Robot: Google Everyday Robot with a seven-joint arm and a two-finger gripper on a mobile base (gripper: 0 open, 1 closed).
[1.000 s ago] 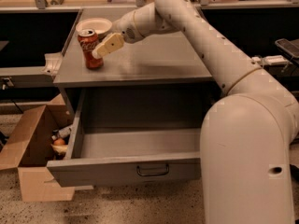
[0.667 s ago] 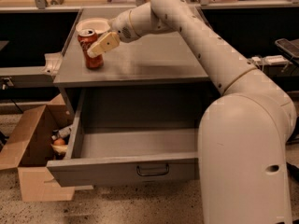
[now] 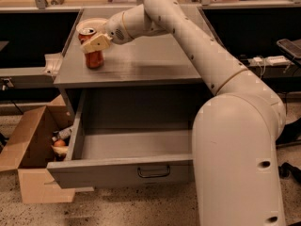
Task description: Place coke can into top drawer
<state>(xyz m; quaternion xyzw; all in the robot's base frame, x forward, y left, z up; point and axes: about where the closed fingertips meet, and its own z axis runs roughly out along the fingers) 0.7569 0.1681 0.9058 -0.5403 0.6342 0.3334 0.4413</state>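
The can (image 3: 95, 60) stands upright on the table (image 3: 150, 65), so it is not yet in the drawer (image 3: 127, 145), which is pulled out below the can. The claw (image 3: 96, 44) is against the can's upper half. Whether it is clamped cannot be told. Lifting, lowering and releasing likely remain.
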